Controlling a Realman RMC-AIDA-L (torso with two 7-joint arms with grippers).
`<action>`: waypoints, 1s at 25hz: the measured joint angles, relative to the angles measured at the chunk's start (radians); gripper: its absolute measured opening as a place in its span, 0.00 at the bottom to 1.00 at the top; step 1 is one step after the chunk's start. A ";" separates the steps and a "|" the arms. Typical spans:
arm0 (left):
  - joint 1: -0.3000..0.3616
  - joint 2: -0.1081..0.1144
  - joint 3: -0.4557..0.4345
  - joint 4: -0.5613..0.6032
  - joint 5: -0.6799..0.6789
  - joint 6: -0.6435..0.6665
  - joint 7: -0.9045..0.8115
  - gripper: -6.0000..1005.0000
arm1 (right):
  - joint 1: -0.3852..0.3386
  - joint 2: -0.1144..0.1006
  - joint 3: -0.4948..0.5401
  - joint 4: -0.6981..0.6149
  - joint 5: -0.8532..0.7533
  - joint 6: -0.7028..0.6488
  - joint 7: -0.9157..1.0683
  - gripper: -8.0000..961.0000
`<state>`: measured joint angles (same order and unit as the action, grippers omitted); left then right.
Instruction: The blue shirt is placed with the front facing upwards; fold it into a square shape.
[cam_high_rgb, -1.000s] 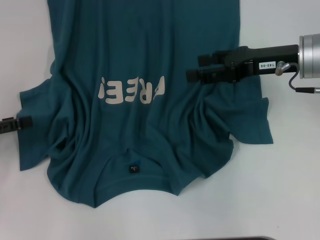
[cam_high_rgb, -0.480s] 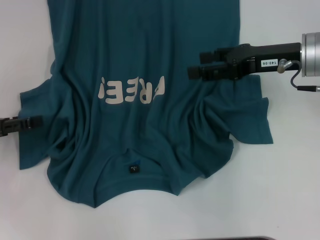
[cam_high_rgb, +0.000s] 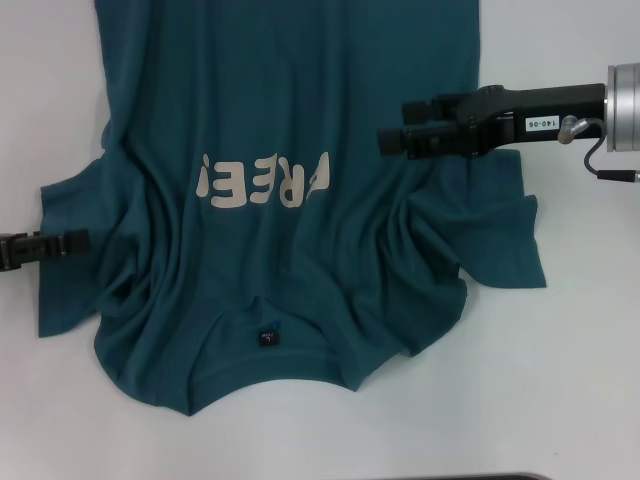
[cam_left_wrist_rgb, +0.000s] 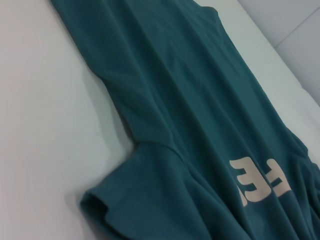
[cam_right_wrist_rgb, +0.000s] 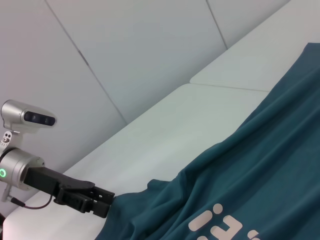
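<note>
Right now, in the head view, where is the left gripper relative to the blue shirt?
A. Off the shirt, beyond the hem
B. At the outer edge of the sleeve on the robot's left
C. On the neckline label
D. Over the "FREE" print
B: the left gripper sits at the outer edge of the blue shirt's left-side sleeve, well away from the "FREE" print and the black neckline label.

Head camera looks straight down; both wrist cameras skim low, sharing the blue shirt (cam_high_rgb: 290, 200).
</note>
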<state>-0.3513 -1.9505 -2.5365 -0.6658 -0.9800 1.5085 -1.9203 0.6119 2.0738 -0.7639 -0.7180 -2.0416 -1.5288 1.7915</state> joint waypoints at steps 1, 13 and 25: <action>0.000 -0.001 -0.001 0.000 0.000 -0.004 -0.002 0.74 | 0.000 0.000 0.000 0.000 0.000 0.000 0.000 0.89; -0.007 -0.007 0.008 -0.009 0.024 -0.008 -0.013 0.50 | -0.003 0.000 0.012 0.002 0.000 -0.005 -0.001 0.89; -0.016 -0.007 0.007 -0.009 0.024 0.000 -0.013 0.06 | -0.004 0.001 0.012 0.003 0.000 -0.005 -0.001 0.89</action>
<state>-0.3676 -1.9572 -2.5291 -0.6751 -0.9564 1.5083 -1.9335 0.6074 2.0749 -0.7516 -0.7148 -2.0418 -1.5340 1.7907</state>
